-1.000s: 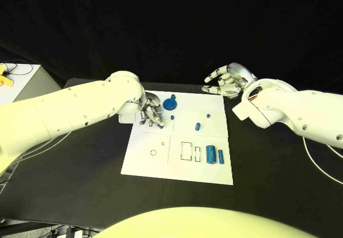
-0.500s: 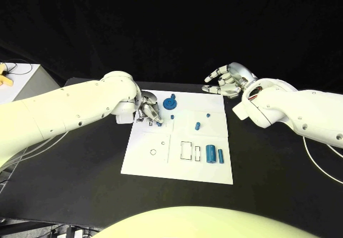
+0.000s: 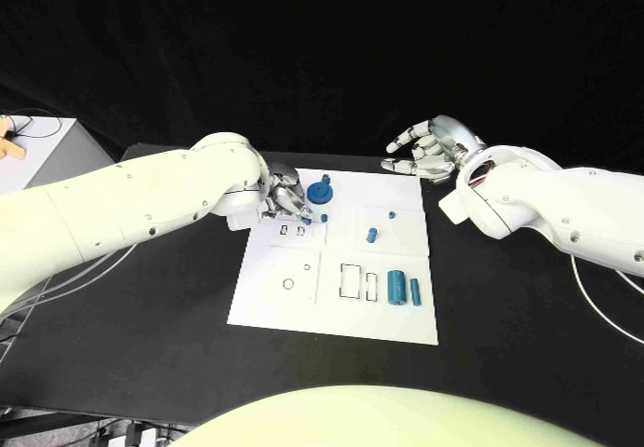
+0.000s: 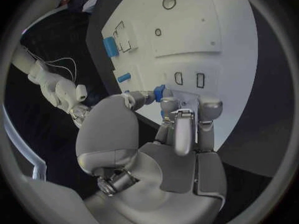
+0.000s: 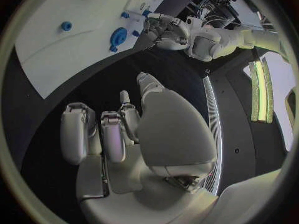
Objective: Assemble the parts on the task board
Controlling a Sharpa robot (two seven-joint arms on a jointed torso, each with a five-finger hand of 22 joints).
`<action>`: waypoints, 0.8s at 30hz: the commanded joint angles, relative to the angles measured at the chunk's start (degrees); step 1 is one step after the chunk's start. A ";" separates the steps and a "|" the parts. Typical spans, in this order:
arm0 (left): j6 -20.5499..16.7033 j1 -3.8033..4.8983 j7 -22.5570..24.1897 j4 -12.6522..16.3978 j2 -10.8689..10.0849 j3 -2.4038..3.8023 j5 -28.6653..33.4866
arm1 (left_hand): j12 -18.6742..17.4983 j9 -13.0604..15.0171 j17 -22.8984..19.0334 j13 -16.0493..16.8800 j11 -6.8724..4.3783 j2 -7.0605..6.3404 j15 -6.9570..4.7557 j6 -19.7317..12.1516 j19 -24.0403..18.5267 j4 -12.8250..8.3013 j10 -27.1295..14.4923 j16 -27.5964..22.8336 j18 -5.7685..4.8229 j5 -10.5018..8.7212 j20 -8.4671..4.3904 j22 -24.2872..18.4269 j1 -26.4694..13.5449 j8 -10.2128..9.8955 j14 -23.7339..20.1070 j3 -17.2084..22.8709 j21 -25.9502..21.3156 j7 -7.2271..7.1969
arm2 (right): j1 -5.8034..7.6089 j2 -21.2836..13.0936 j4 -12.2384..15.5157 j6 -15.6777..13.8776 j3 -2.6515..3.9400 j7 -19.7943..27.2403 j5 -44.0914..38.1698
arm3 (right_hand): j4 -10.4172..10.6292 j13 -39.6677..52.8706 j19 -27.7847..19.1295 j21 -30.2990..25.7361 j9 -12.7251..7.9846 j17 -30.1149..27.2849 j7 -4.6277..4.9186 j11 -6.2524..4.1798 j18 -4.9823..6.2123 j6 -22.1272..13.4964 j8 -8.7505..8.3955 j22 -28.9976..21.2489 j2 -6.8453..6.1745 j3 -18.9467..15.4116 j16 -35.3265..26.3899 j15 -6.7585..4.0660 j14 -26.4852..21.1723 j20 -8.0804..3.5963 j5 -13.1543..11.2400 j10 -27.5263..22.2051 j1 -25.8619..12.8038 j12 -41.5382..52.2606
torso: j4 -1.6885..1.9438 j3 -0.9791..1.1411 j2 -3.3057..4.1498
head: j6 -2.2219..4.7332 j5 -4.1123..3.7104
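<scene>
Head view: task board [image 3: 269, 303] carries blue parts [image 3: 396, 289].

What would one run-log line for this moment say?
left hand: pinching small blue part over task board | right hand: raised beyond board, holding nothing | blue gear: on board

— Where do we see the hands?
— The left hand [image 3: 283, 197] is over the far left part of the board [image 3: 275, 307], beside the blue disc [image 3: 319, 194]. The right hand [image 3: 427, 150] is off the board past its far right corner, fingers apart, holding nothing.
— And the parts?
— Two blue cylinders [image 3: 404, 289] lie near the board's right edge.
</scene>
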 commanded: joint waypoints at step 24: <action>-8.11 -2.32 -0.72 4.11 -3.01 -1.12 -8.94 | 0.90 0.18 9.44 1.45 -0.58 -0.32 -1.05 2.51 2.25 -13.47 2.23 0.27 -1.60 5.14 -0.58 2.98 -1.26 0.00 4.37 12.33 1.89 -1.25 | -0.08 -0.34 0.00 0.70 0.02 0.44 -0.23 | 0.00 2.49 1.85 -0.27 -0.08 12.63 0.19 0.09 0.60 -0.36 -0.27 7.71 0.13 0.53 -0.20 0.51 5.32 0.59 0.38 -0.40 -0.56 -0.19 | 0.11 -0.13 -0.08 | -0.43 0.37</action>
